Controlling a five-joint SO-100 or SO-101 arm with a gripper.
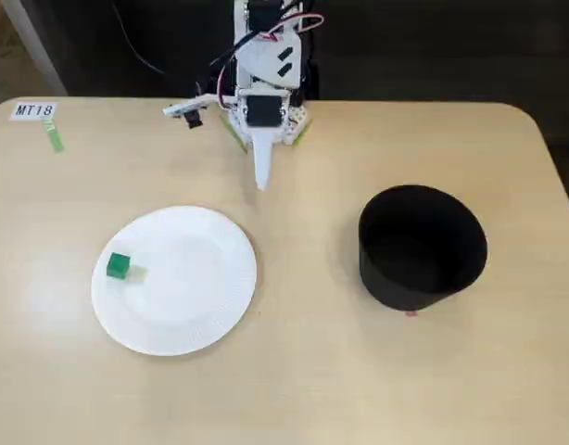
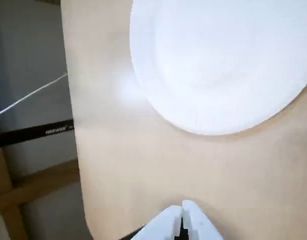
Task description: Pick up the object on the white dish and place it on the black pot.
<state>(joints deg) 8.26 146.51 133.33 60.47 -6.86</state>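
A tiny bright green cube lies on the left part of a round white paper plate at the table's left-middle in the fixed view. A matte black cylindrical pot stands to the right. My white gripper hangs at the back middle, tips pointing at the table, shut and empty, a short way behind the plate. In the wrist view the gripper's tips meet at the bottom edge and the plate fills the top right; the cube is out of that view.
A label reading "MT18" with a green tape strip sits at the table's back left corner. The arm's base and cables stand at the back edge. In the wrist view the table's edge runs down the left side.
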